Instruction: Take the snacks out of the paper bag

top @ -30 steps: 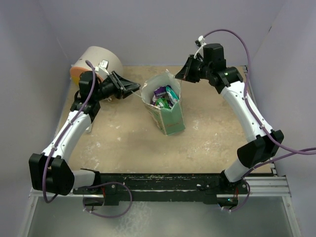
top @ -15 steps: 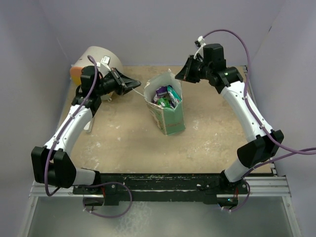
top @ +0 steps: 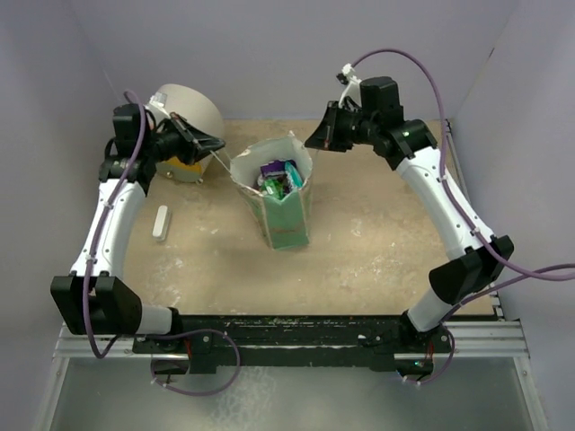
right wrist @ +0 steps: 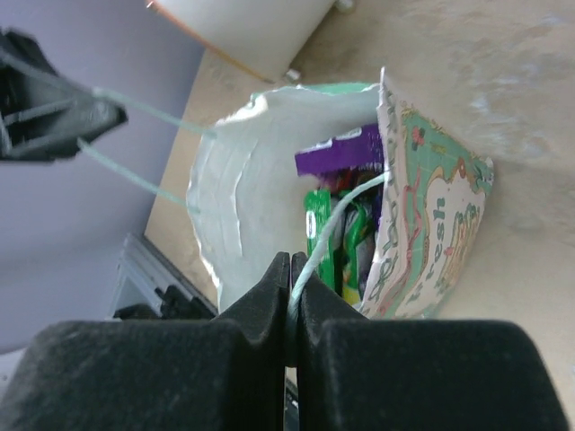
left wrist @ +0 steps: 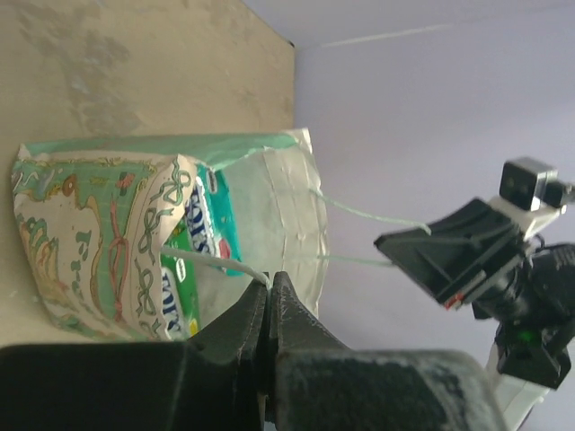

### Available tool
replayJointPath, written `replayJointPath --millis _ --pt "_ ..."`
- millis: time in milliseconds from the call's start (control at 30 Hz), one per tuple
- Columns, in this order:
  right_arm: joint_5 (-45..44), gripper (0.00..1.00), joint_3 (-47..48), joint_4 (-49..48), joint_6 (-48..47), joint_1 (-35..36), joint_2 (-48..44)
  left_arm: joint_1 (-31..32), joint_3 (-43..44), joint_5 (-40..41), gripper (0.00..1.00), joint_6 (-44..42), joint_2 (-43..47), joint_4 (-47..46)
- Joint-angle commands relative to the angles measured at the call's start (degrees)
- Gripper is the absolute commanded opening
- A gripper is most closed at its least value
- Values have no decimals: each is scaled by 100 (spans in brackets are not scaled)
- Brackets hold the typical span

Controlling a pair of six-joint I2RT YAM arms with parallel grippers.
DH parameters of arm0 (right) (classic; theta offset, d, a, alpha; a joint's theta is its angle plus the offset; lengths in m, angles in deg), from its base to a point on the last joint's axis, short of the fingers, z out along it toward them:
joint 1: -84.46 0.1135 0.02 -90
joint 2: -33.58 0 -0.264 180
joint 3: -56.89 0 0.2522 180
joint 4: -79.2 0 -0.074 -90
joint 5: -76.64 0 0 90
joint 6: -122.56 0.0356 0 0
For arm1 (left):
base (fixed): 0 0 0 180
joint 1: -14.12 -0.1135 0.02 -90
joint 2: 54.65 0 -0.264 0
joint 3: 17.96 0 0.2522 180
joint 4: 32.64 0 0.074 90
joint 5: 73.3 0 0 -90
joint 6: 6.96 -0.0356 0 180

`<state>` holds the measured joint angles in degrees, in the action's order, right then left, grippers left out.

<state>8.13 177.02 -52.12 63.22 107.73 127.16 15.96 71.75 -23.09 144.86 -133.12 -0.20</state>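
The green paper bag (top: pixel 286 215) stands upright mid-table, its mouth pulled wide between both grippers. My left gripper (top: pixel 214 145) is shut on the left string handle (left wrist: pixel 202 261). My right gripper (top: pixel 314 139) is shut on the right string handle (right wrist: pixel 337 215). Snacks (top: pixel 278 178) fill the bag: a purple packet (right wrist: pixel 346 151), green packets (right wrist: pixel 318 235) and a green "FOX'S" packet (left wrist: pixel 199 218). In the left wrist view the closed tips (left wrist: pixel 269 280) pinch the string. In the right wrist view the tips (right wrist: pixel 292 269) do the same.
A big cream cylinder (top: pixel 187 109) with an orange face lies at the back left, just behind my left gripper. A white stick-shaped piece (top: pixel 162 223) lies on the table left of the bag. Purple walls close in the table on three sides.
My left gripper closed on the string handle and pulled back to the left. The bag slid left and its mouth opened wider. My right gripper followed leftward, still holding its handle.
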Motion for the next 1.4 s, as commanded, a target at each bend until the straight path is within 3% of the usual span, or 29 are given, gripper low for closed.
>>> replayJointPath --millis 0,167,300,633,800,933,1033,1233,1367 --pt "532 3 48 -803 266 615 -149 -653 976 -290 0 -573 60 419" --pt "766 5 39 -1398 637 1597 197 -980 1978 -151 0 -1696 -208 1664" --pt "964 7 70 -1388 632 1907 484 -984 2665 -1 0 -2481 -470 2452" --pt "599 17 -757 -400 -125 1910 25 -580 1832 -948 0 -2343 -167 1368" --pt "-130 40 -988 448 -689 1893 -286 -379 1634 -977 0 -2532 45 1372" --pt "-925 75 -1069 800 -1206 1864 -751 -346 1381 -1082 0 -2480 291 1162" --pt "-1401 92 -962 924 -1642 1839 -1041 -315 1286 -1166 0 -2500 399 1084" --pt "-1952 100 -988 152 -2623 1839 -1308 -292 1138 -1164 0 -2513 556 1005" --pt "-1081 100 -1809 -1539 -3309 1857 -1712 -239 1109 -1225 0 -2448 577 948"
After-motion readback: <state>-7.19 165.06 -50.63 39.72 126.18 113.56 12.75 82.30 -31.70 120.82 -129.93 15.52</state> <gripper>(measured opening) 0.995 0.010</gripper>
